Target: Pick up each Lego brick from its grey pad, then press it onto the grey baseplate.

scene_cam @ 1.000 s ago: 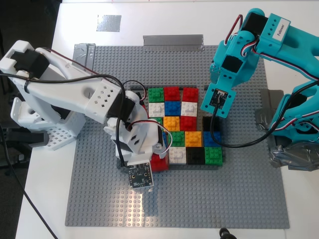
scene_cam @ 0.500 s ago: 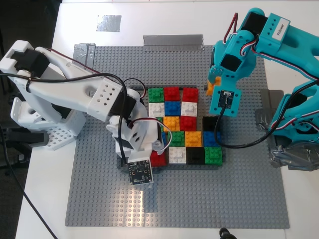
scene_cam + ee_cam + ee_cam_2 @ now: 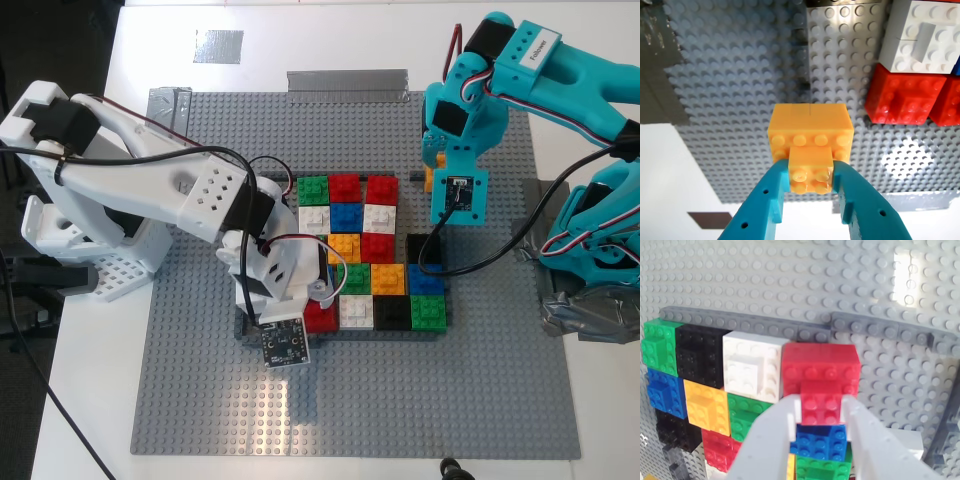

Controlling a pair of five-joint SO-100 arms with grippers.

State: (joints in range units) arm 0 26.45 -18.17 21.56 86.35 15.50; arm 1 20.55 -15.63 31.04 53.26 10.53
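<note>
Since the earlier frames, my first gripper (image 3: 432, 160) has carried the orange brick (image 3: 810, 137) toward the exterior view's top, beside the brick grid; my second gripper (image 3: 318, 312) has barely moved. Each gripper is closed on a brick's raised top block: first on orange, second on the red brick (image 3: 821, 372) at the frame (image 3: 740, 320) on the baseplate (image 3: 200, 400). Bricks are light, rigid, glossy plastic; grip flat sides squarely to avoid slipping.
</note>
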